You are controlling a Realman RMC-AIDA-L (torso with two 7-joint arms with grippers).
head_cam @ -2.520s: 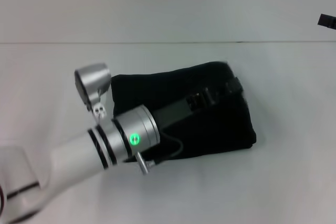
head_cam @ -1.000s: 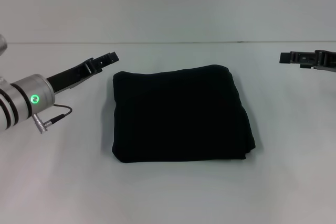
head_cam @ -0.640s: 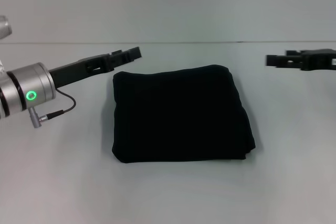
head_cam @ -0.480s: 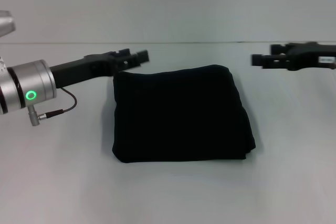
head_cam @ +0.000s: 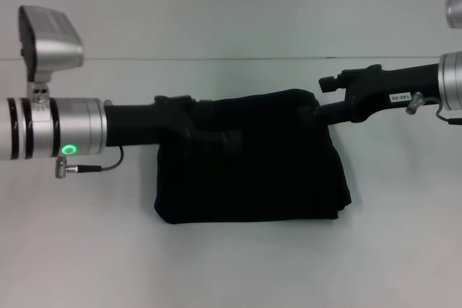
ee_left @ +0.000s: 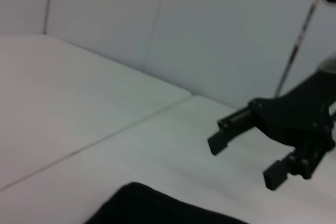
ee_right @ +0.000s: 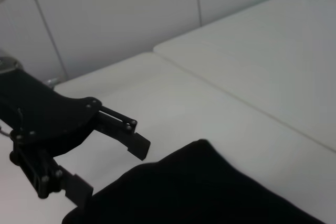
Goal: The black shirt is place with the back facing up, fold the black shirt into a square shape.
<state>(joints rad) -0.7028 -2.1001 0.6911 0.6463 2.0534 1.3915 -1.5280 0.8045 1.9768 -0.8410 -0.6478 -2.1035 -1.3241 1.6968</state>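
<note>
Lying in the middle of the head view, the black shirt (head_cam: 249, 160) already looked like a neat square, so little seemed left, while the left gripper (ee_right: 107, 163) and the right gripper (ee_left: 247, 153) both hung spread apart over its far corners.

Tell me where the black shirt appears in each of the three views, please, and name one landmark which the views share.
Head view: the black shirt lies folded at the centre of the white table, between both arms.
Left wrist view: only its corner shows at the bottom edge.
Right wrist view: it fills the lower right.
Shared landmark: the seam where the two table tops meet.
</note>
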